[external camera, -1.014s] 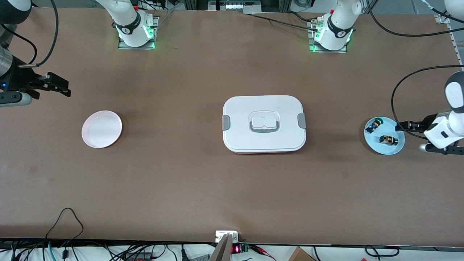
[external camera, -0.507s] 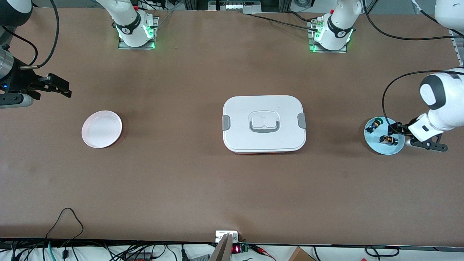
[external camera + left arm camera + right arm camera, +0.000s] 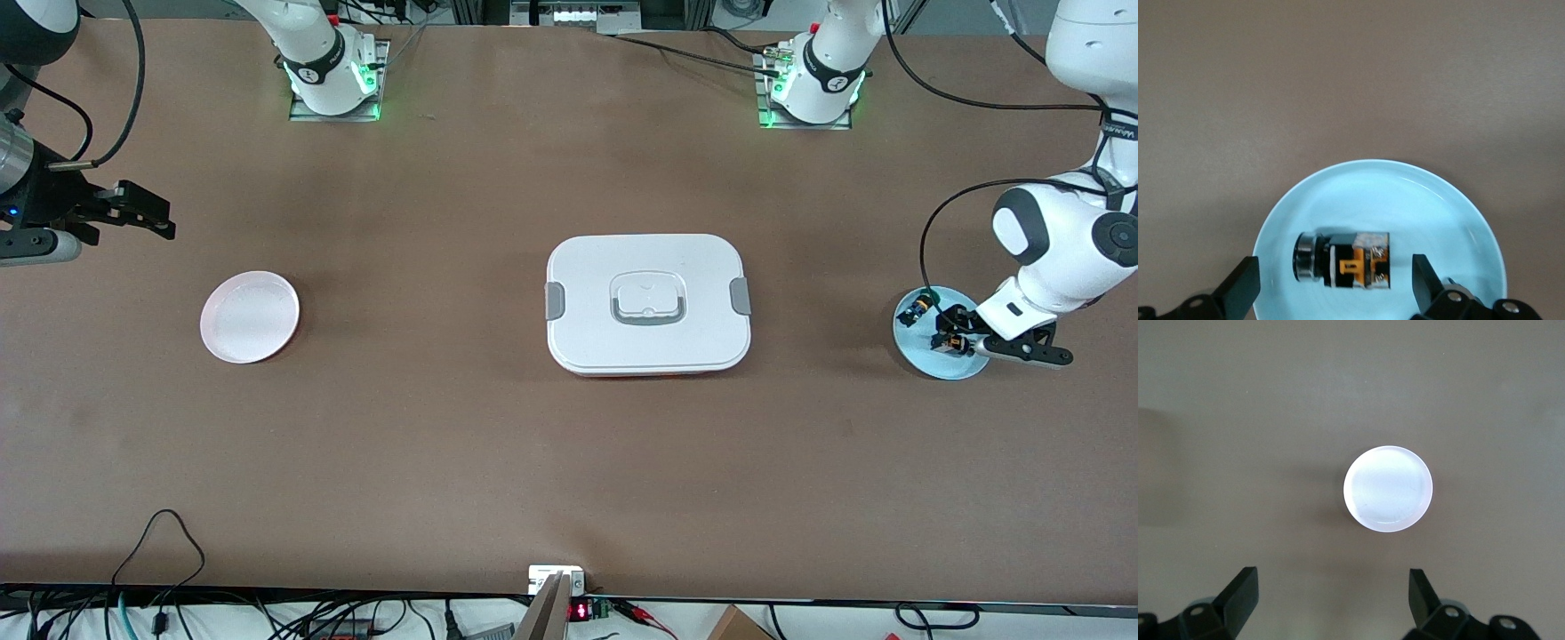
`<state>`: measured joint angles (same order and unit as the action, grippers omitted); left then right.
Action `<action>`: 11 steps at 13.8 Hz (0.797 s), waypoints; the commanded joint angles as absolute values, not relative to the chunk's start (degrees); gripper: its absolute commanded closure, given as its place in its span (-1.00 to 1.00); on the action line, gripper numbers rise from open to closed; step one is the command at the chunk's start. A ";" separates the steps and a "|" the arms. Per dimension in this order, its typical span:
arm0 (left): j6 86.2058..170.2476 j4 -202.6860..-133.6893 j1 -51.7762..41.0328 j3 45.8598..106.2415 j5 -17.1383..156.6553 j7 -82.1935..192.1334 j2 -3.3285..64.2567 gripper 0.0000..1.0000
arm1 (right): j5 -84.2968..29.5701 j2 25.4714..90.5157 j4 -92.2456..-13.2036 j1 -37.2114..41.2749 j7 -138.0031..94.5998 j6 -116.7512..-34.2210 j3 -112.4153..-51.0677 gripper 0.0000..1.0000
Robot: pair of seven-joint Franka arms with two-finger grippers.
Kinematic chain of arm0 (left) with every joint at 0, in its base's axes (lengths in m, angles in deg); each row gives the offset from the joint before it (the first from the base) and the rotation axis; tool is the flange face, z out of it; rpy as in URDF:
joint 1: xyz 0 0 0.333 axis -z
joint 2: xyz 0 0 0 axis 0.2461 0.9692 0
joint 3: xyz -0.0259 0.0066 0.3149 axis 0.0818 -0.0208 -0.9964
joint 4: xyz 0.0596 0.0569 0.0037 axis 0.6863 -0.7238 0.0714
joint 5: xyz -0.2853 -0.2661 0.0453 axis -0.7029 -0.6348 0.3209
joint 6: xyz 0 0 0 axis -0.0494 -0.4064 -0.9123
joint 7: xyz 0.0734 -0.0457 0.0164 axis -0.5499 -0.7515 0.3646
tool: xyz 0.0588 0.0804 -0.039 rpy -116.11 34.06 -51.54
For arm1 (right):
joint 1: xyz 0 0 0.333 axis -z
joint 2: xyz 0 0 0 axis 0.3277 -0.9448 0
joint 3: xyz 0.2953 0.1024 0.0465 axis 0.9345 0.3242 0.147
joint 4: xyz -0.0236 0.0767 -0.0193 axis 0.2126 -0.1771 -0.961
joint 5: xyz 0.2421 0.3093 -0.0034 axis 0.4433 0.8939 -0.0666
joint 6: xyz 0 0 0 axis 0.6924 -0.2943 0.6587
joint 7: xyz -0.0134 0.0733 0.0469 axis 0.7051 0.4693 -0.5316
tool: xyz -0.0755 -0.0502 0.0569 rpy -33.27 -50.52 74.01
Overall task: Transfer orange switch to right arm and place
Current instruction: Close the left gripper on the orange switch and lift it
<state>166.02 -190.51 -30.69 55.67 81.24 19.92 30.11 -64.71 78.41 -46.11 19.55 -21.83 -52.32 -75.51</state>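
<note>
Since the earlier frames the left arm has swung in from the table edge and lowered its left tool (image 3: 949, 331) over the pale blue plate (image 3: 916, 356) at its own end of the table, while the right arm has barely shifted. That left tool now hangs with its fingers (image 3: 1243, 288) spread wide on either side of the orange switch (image 3: 1346, 261), which lies on its side on the blue plate, not yet pinched as far as the wrist view shows. A second small switch with a green cap (image 3: 916, 309) lies on the same plate, farther from the front camera; in the front view the two are small and partly masked by the tool, so their exact spacing is hard to judge. The right tool (image 3: 142, 213) waits above the table toward the right arm's end, its fingers (image 3: 1241, 593) likewise spread and empty, looking down on the pink plate (image 3: 250, 317). A white lidded box (image 3: 648, 305) sits at the middle of the table between the two plates. By this showing nothing of the task is done yet: the pick-up is only being lined up, and the grasp, the lift, the handover to the right tool and the placing, probably on the pink plate, all remain.
</note>
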 commanded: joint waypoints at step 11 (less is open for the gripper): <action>168.21 -191.35 -32.61 57.02 81.91 19.08 32.26 -1.00 | -63.95 78.12 -44.93 20.36 -21.99 -51.45 -74.80 -1.00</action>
